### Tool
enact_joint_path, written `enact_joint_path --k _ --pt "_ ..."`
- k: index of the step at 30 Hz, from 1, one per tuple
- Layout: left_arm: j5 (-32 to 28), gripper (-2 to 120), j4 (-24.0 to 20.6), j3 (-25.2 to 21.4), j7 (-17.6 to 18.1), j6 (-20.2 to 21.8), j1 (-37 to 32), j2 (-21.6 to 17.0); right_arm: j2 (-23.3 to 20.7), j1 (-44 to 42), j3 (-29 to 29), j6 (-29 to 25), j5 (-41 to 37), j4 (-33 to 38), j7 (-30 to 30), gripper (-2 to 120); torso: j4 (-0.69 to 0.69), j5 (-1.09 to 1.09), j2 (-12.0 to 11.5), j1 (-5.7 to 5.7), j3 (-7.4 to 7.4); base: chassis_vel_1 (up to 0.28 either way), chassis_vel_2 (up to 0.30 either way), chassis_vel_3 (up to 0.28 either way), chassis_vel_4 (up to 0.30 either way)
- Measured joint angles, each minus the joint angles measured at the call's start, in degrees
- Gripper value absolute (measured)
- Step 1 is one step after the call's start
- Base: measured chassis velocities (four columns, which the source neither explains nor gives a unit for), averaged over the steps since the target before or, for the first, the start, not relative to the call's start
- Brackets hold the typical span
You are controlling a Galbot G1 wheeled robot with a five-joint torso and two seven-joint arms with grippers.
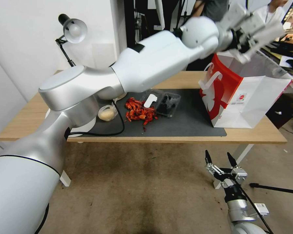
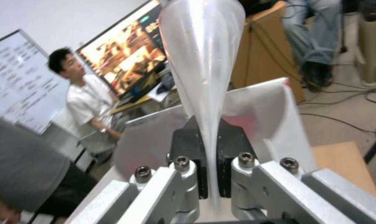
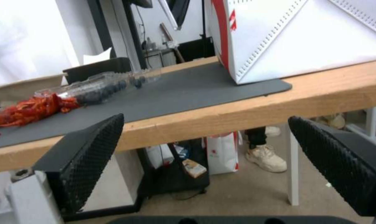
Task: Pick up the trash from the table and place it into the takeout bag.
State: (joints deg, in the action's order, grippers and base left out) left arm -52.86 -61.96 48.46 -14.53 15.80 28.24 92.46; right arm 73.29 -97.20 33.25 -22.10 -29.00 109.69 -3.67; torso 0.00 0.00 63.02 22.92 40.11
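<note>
My left arm reaches across the table (image 1: 250, 135), and its gripper (image 1: 250, 31) hangs above the open top of the red-and-white takeout bag (image 1: 237, 100). The left wrist view shows the left gripper (image 2: 211, 132) shut on a squashed clear plastic tumbler (image 2: 202, 62), with the bag's white inside (image 2: 271, 124) behind it. Trash still lies on the dark mat (image 1: 185, 125): a pile of red shells (image 1: 139, 112), a clear box of dark berries (image 1: 167, 104) and a small clear plastic bag of beige food (image 1: 107, 113). Low in front of the table edge, my right gripper (image 1: 219, 159) is open and holds nothing.
A desk lamp (image 1: 73, 31) stands at the table's back left, and a black cable (image 1: 120, 126) loops over the mat. A white round base (image 1: 84, 126) is half hidden under my left arm. The right wrist view has the table's front edge (image 3: 237, 112) just ahead.
</note>
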Motion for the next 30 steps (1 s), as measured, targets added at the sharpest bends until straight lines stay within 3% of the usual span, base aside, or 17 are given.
enact_joint_path --k 2,8,15,17,21,25,26,29,30 --pt "0.30 0 -0.58 1.72 -0.80 -0.91 0.36 -0.10 0.41 -0.42 0.06 -0.37 0.04 -0.03 -0.09 100 0.01 0.00 0.00 0.00 0.00 0.000 0.000 0.000 0.000" --pt "1.44 5 -0.66 3.25 -1.65 -0.49 0.79 -0.21 0.73 -0.81 0.30 -0.89 0.04 0.23 -0.19 100 0.01 0.00 0.00 -0.01 0.00 0.000 0.000 0.000 0.000" --pt "0.21 29 -1.17 3.47 -1.34 0.52 1.47 -0.24 0.37 -0.96 0.58 -0.98 -0.09 0.31 -0.19 100 0.00 0.00 0.00 -0.01 0.00 0.000 0.000 0.000 0.000" --pt "-0.98 41 -1.06 3.15 -0.84 0.58 2.50 -0.27 0.35 -0.85 0.36 -0.99 -0.09 0.14 -0.19 100 0.01 0.00 0.00 -0.01 0.00 0.000 0.000 0.000 0.000" --pt "-1.45 51 -1.30 2.81 -0.56 0.81 2.95 -0.27 0.35 -0.63 0.12 -0.99 -0.09 0.05 -0.19 100 0.01 0.00 0.00 -0.01 0.00 0.000 0.000 0.000 0.000" --pt "-1.58 69 -3.03 0.42 1.37 2.05 1.76 -0.98 0.26 -0.49 0.01 -0.86 -0.14 0.12 -0.20 100 -0.01 0.00 0.00 -0.01 0.00 0.000 0.000 0.000 0.000" --pt "-1.58 69 -3.03 0.42 1.37 2.05 1.76 -0.98 0.26 -0.49 0.01 -0.86 -0.14 0.12 -0.20 100 -0.01 0.00 0.00 -0.01 0.00 0.000 0.000 0.000 0.000" --pt "-1.80 85 -7.24 -2.30 2.92 2.48 0.85 -3.78 -0.25 -0.56 0.01 -0.80 -0.37 0.37 -0.20 100 0.00 0.00 0.00 0.00 0.00 0.000 0.000 0.000 0.000" --pt "-1.80 85 -7.24 -2.30 2.92 2.48 0.85 -3.78 -0.25 -0.56 0.01 -0.80 -0.37 0.37 -0.20 100 0.00 0.00 0.00 0.00 0.00 0.000 0.000 0.000 0.000"
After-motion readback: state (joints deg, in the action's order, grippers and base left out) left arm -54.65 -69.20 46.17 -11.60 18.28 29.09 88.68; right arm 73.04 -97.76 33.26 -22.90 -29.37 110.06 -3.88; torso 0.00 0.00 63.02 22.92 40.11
